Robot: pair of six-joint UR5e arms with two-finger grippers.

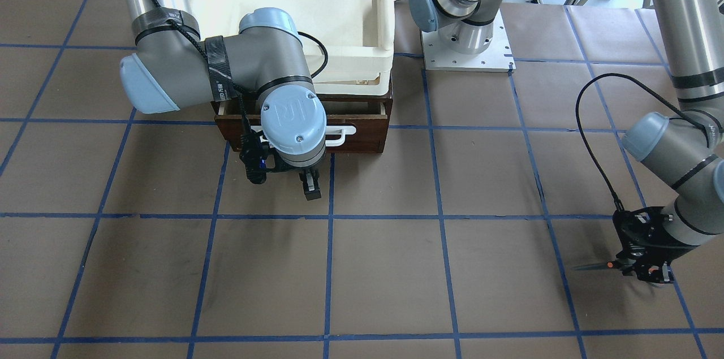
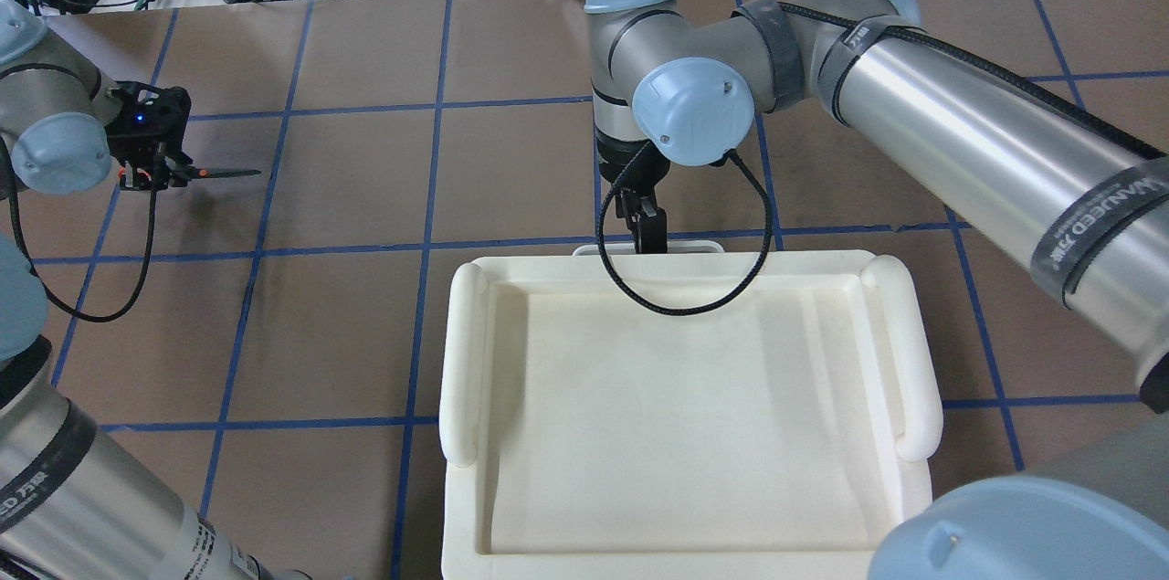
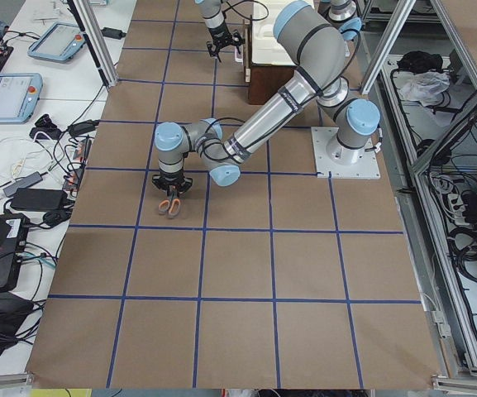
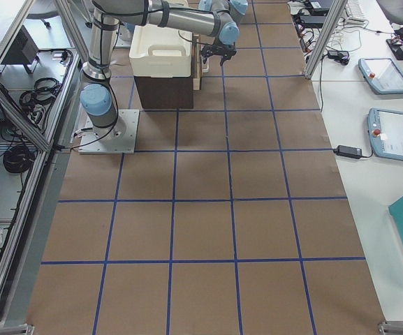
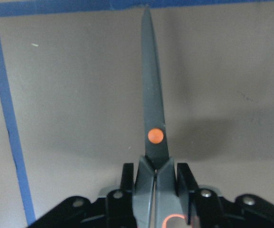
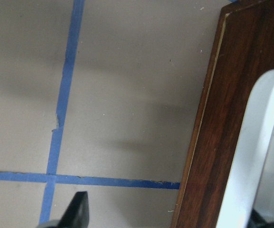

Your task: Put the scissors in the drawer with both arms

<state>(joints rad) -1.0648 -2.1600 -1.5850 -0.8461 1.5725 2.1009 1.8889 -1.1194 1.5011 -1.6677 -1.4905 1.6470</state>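
Note:
My left gripper is shut on the scissors at their grey handles. The dark blades are closed and point away from it, just above the table paper; they also show in the overhead view. My right gripper hangs open in front of the dark brown drawer, level with its white bar handle. In the right wrist view one finger shows at the lower left, apart from the drawer front. The handle is at the right, and the other finger is hidden.
A white foam tray sits on top of the small cabinet and overhangs it. The left arm's white base plate is bolted beside the cabinet. Blue tape lines grid the brown table paper.

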